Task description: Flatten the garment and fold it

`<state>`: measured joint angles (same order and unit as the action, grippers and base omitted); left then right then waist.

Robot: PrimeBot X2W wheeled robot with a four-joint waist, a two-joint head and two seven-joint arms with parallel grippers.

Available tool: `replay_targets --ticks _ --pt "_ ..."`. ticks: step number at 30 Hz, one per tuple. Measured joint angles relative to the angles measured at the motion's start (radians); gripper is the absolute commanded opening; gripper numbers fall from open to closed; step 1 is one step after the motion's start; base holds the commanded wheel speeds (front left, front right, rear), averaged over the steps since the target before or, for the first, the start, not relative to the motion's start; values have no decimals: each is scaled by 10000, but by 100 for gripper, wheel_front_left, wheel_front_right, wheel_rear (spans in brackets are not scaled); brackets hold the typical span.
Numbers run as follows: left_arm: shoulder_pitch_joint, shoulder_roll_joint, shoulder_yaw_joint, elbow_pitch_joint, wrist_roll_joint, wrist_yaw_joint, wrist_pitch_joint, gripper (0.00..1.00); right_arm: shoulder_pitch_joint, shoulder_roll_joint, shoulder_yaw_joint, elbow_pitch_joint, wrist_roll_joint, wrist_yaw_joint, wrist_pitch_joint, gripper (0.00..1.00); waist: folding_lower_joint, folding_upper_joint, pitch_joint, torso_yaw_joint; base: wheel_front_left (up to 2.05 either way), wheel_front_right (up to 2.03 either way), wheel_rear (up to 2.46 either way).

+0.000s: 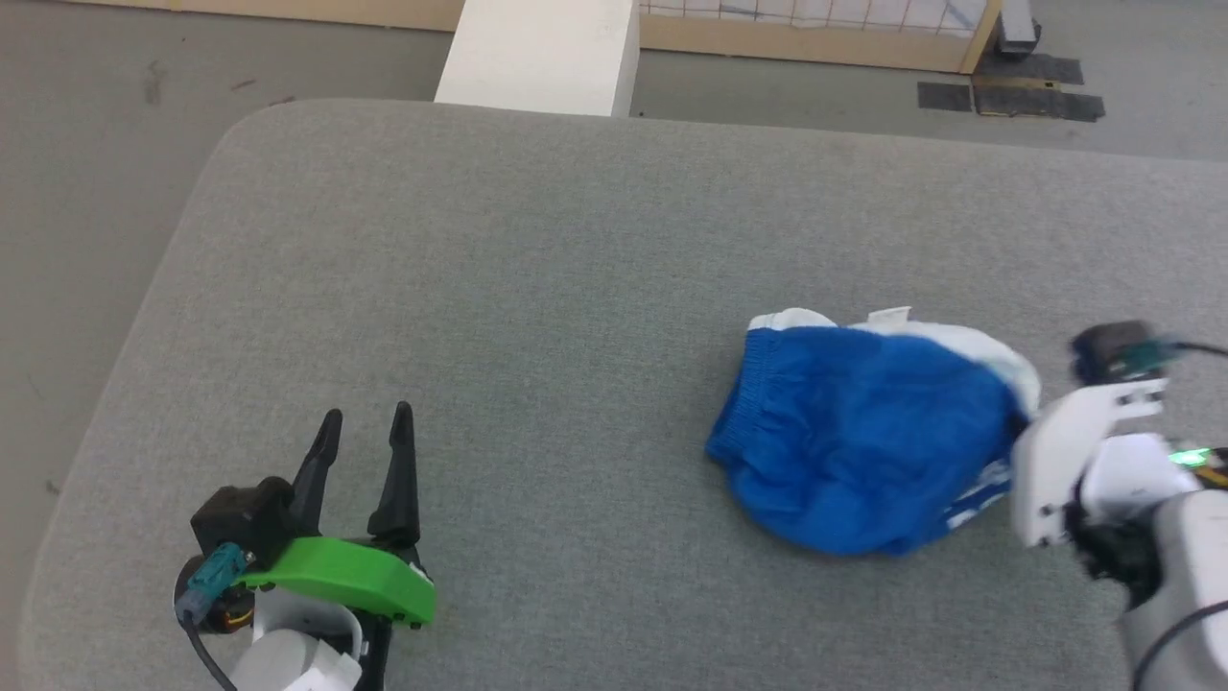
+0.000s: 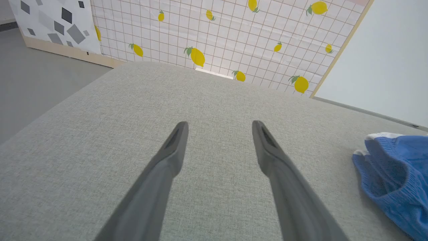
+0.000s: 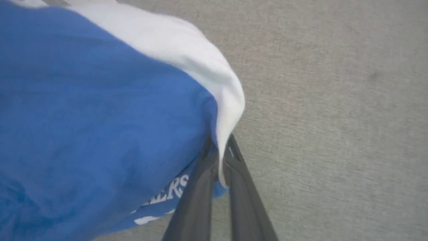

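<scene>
One garment [image 1: 863, 441] crumpled on table [image 1: 480, 240], right gripper [image 3: 220, 145] pinching edge.

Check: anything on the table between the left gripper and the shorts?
Nothing. In the head view, only bare grey table lies between the left gripper and the shorts.

Lighting's bright and even on my feeds, shadows soft and faint. Right wrist view's smeary up close on the garment [image 3: 100, 117], and the left wrist view bends at the edges.
</scene>
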<state>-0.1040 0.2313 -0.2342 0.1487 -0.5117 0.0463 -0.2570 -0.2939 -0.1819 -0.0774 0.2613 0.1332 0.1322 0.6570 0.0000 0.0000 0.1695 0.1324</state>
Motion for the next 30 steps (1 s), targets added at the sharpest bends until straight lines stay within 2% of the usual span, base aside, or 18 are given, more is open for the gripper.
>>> replay_targets --ticks 4,9,10,11,14,25,30 --pt "-1 -75 48 46 15 -109 0 100 197 -242 -1028 -612 -86 0 167 0 0 0 -95 -137 0 0 0" --pt "-6 -163 48 194 21 -192 0 100 1169 94 -1724 -652 -182 0 738 0 0 0 -187 -223 0 0 0" --pt "-7 -184 50 221 21 -201 0 100 1322 207 -1812 -650 -184 2 731 28 0 0 -195 -230 0 0 0" --pt "-9 -196 56 240 23 -205 0 100 1395 334 -1893 -679 -182 0 629 99 0 0 -198 -239 0 0 0" --pt "-11 -205 71 320 42 -270 0 100 1403 583 -2065 -899 -178 2 109 100 0 0 -246 -273 0 0 0" --pt "16 -205 109 458 59 -280 0 100 1546 1170 -2757 -2228 311 0 -3960 100 0 0 -722 -448 0 0 0" --pt "67 -205 21 476 61 -293 0 100 2244 1283 -2757 -2456 514 0 -5221 100 0 0 -952 -621 0 0 0"
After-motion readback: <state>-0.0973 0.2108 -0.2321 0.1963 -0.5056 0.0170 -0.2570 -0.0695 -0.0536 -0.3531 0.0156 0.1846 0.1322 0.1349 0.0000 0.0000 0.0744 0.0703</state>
